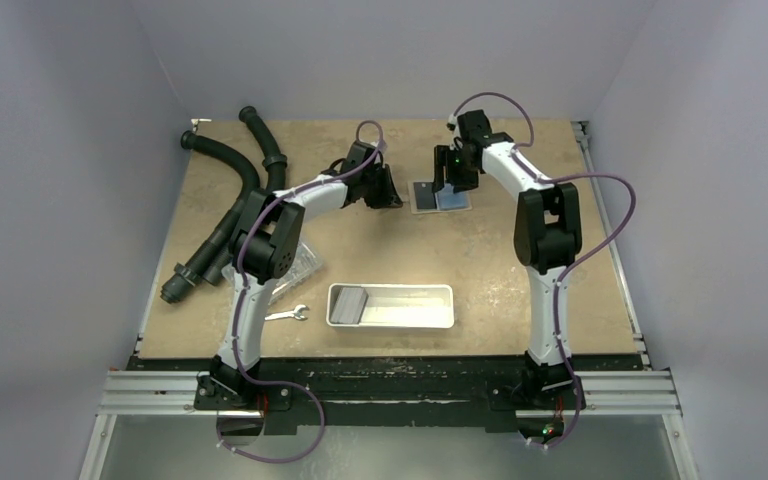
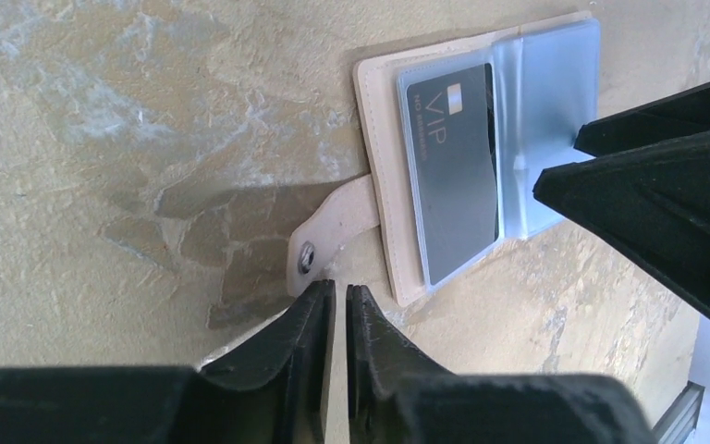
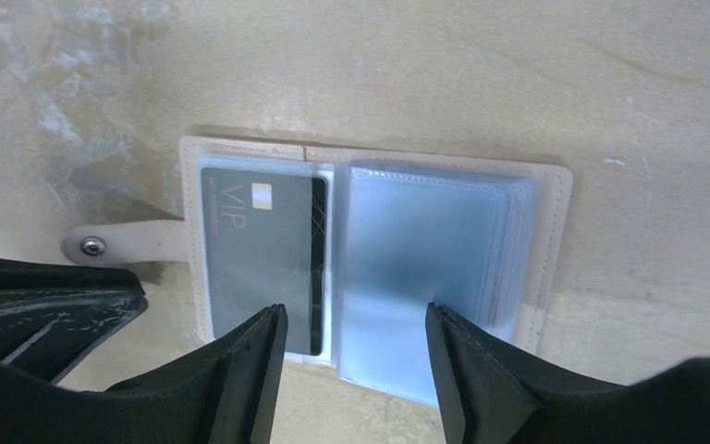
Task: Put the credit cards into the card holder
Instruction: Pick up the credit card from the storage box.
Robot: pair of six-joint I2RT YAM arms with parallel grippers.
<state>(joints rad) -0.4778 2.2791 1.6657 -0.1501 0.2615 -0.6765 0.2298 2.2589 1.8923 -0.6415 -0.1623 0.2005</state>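
Soft, even overhead light fills the top view, with a pale sheen inside the white tray (image 1: 400, 289). Both wrist views are bright and slightly washed out. The left end effector (image 2: 340, 294) is blurred up close. A soft grey shadow lies on the table (image 2: 102, 139) beside the card holder (image 2: 379, 139).

Card holder (image 3: 527, 242) lies open — grey VIP card (image 3: 259, 250) sleeved inside.

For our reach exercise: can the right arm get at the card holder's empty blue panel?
Likely yes: the right gripper hangs open over the card holder, with nothing between.
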